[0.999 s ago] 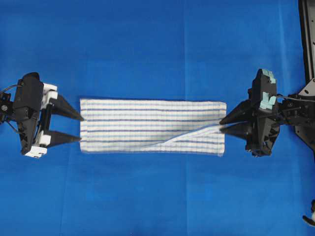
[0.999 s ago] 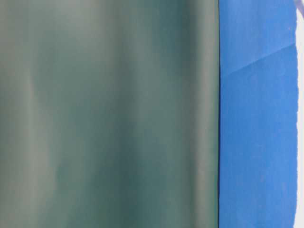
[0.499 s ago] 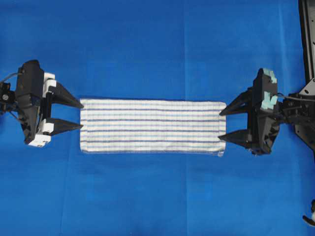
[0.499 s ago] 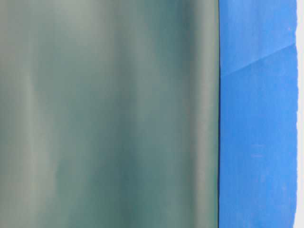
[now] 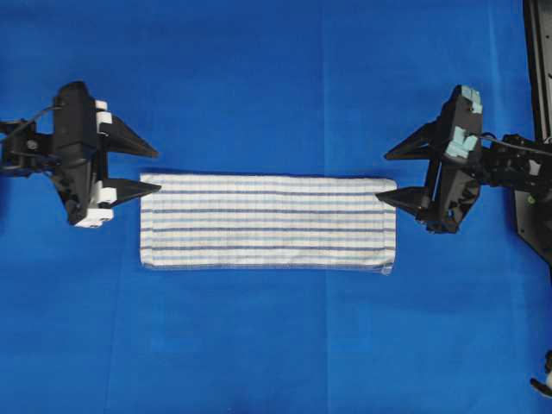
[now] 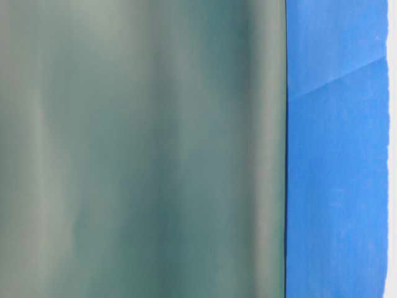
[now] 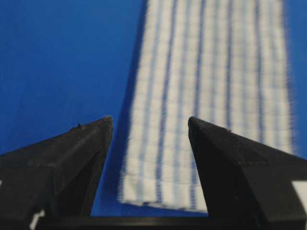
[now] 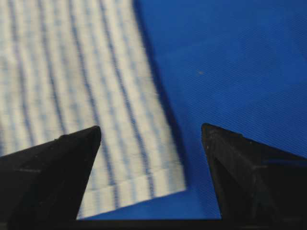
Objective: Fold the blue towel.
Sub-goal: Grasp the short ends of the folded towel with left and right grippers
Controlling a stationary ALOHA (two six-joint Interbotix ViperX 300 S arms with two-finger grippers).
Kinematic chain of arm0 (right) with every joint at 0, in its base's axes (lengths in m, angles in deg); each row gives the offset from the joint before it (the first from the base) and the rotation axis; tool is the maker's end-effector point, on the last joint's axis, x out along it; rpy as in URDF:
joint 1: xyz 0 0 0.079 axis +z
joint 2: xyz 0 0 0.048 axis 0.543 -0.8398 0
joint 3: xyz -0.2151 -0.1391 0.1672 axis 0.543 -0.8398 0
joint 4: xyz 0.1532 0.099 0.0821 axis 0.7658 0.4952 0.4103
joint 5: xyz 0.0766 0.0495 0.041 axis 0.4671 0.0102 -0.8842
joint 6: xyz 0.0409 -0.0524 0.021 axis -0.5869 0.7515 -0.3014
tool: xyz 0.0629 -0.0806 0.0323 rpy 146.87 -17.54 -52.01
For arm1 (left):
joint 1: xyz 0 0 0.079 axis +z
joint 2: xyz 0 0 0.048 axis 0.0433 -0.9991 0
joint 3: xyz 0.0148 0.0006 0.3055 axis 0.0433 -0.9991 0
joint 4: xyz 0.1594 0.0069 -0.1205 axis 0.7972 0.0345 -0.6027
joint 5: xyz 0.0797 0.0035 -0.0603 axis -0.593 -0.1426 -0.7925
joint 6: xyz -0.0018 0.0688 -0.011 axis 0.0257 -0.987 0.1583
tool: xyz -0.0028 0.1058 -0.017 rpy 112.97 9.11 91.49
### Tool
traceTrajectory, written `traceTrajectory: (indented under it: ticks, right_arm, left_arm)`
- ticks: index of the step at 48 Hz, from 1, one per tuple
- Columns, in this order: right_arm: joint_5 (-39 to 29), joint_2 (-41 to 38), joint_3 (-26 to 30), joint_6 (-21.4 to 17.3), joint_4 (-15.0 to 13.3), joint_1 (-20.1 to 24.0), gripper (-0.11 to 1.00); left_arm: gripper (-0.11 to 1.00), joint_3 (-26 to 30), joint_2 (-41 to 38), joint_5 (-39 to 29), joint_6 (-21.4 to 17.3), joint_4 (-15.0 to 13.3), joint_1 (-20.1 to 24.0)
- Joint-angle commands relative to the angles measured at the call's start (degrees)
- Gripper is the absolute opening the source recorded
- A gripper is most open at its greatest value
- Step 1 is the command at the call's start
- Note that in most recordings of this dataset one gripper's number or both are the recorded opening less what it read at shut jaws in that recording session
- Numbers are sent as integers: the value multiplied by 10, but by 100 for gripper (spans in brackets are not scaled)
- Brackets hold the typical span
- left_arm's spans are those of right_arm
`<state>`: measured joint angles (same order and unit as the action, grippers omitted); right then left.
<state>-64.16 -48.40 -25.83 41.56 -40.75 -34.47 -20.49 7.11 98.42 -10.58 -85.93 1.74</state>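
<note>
While the bench (image 5: 259, 345) under its plain blue covering is unchanged, the blue towel (image 5: 267, 222) now lies flat mid-bench as a long narrow strip; the diagonal ridge seen a second ago near its right end is gone. Left gripper (image 5: 147, 169) and right gripper (image 5: 395, 176) have both shifted toward the strip's far corners, jaws spread, pinching nothing. Judgement: lengthwise fold is done; a second fold of the far long edge toward the near one probably comes next.
</note>
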Motion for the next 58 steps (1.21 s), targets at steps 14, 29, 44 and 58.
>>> traceTrajectory:
  ticks: [14,29,44,58]
  right_arm:
    - [60,-128,18,2,6,4,86]
    - [62,-159,27,2,6,35,55]
    - [58,-154,25,2,5,38,3]
    - [34,-85,22,6,5,37,3]
  left_arm:
    - [57,25,-131,42,0,-1,10]
    - [37,32,-169,40,20,-4,9]
    - [2,34,-159,16,21,-4,8]
    - [2,50,-83,-61,15,-4,8]
